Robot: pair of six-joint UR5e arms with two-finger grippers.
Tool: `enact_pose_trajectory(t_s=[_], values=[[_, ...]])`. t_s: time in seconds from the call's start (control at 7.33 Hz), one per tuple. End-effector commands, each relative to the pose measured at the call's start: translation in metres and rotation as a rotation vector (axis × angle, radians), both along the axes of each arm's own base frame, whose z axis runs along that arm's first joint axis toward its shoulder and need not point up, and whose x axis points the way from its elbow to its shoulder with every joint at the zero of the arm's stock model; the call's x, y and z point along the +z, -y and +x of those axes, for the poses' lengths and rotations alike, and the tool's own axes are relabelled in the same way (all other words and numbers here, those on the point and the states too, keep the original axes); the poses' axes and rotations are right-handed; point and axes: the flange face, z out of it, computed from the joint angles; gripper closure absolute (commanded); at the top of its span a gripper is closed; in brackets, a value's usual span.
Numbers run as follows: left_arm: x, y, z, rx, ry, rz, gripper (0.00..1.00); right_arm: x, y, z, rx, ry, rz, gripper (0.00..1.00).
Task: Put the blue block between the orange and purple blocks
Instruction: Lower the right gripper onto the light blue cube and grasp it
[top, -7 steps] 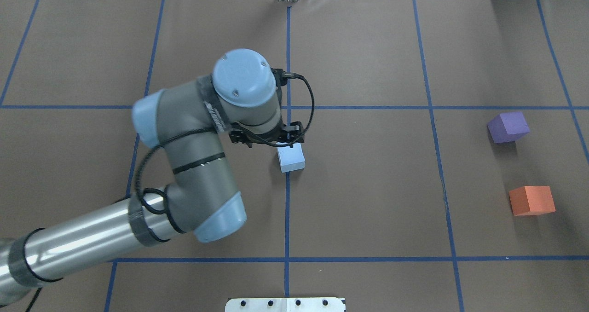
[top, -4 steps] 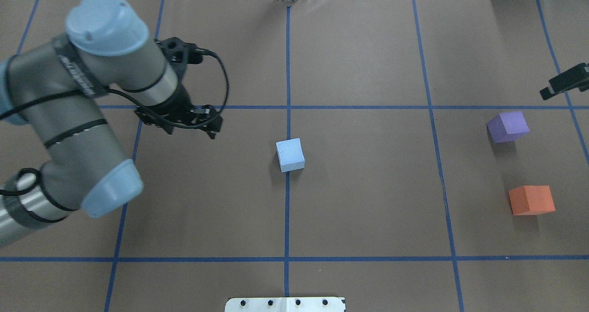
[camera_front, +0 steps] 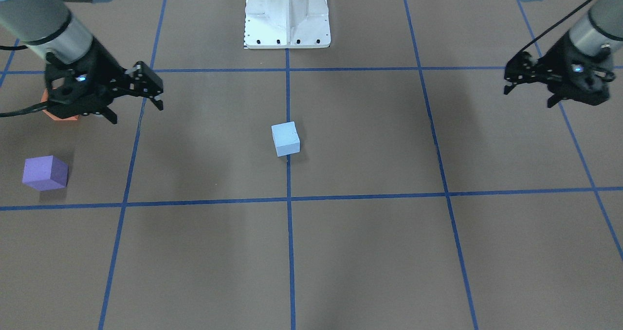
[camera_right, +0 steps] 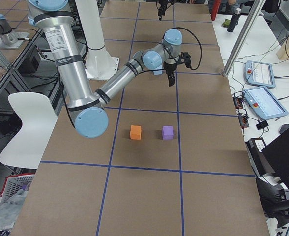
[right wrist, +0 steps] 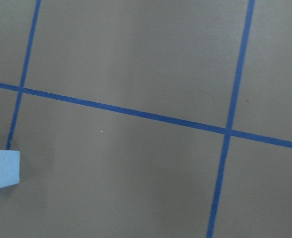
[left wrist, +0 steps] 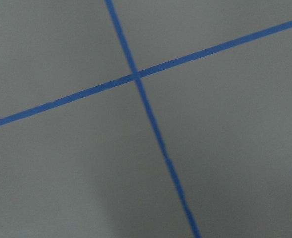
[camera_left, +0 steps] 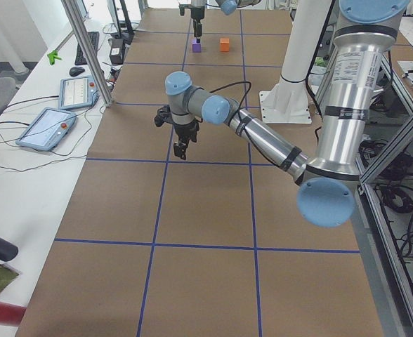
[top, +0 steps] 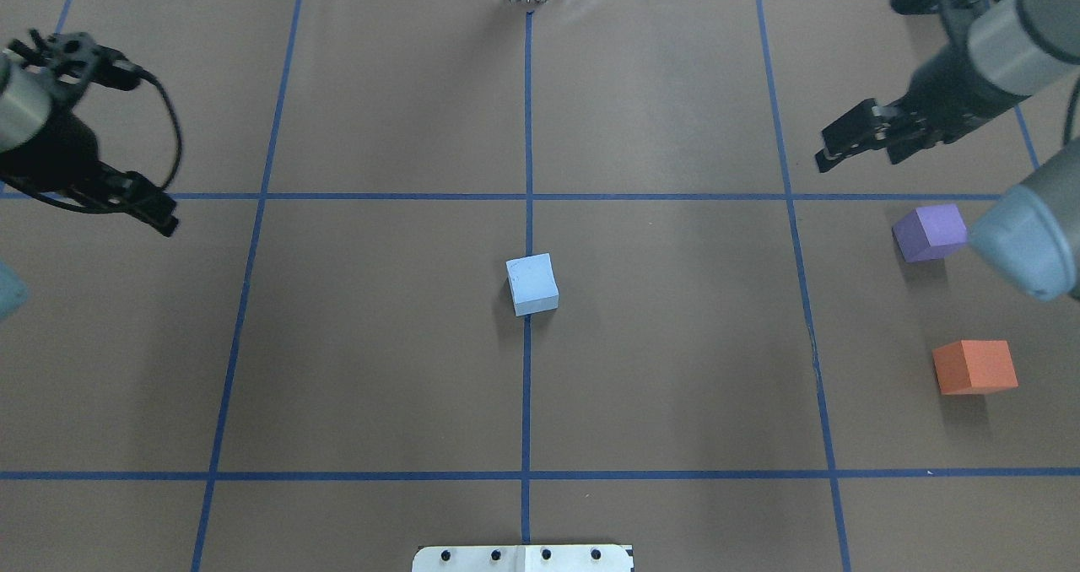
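Blue block (top: 532, 283) central, purple block (top: 931, 232), orange block (top: 974, 368) apart near right edge

The central block (top: 532, 283) is set on the surface (top: 675, 403), across the middle taped line (top: 526, 386) and ahead of the robot's base plate (top: 523, 558). Well to its right, two more blocks are laid apart from each other with a gap between them: the farther block (top: 930, 232) behind and the nearer block (top: 974, 367) in front. The left tool (top: 156, 213) is held over the surface's left end. The right tool (top: 854, 157) is held behind and to the left of the farther block.
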Motion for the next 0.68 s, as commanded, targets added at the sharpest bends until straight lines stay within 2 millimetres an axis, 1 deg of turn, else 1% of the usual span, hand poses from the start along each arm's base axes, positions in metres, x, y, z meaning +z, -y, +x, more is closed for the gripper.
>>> enact_pose_trajectory(t_s=[0.0, 0.14, 0.27, 0.41, 0.55], values=[[0.108, 0.002, -0.127, 0.005, 0.031, 0.023, 0.0, -0.048, -0.029, -0.106, 0.013, -0.026, 0.02, 0.0], [0.147, -0.007, -0.173, -0.005, 0.041, 0.021, 0.0, -0.069, -0.033, -0.15, 0.02, -0.039, 0.022, 0.0], [0.175, -0.025, -0.202, -0.015, 0.043, 0.011, 0.0, -0.079, -0.035, -0.194, 0.03, -0.072, 0.018, 0.0], [0.188, -0.044, -0.214, -0.041, 0.041, -0.016, 0.0, -0.077, -0.039, -0.221, 0.037, -0.107, 0.038, 0.0], [0.189, -0.049, -0.217, -0.05, 0.04, -0.017, 0.0, -0.076, -0.032, -0.246, 0.038, -0.129, 0.048, 0.0]])
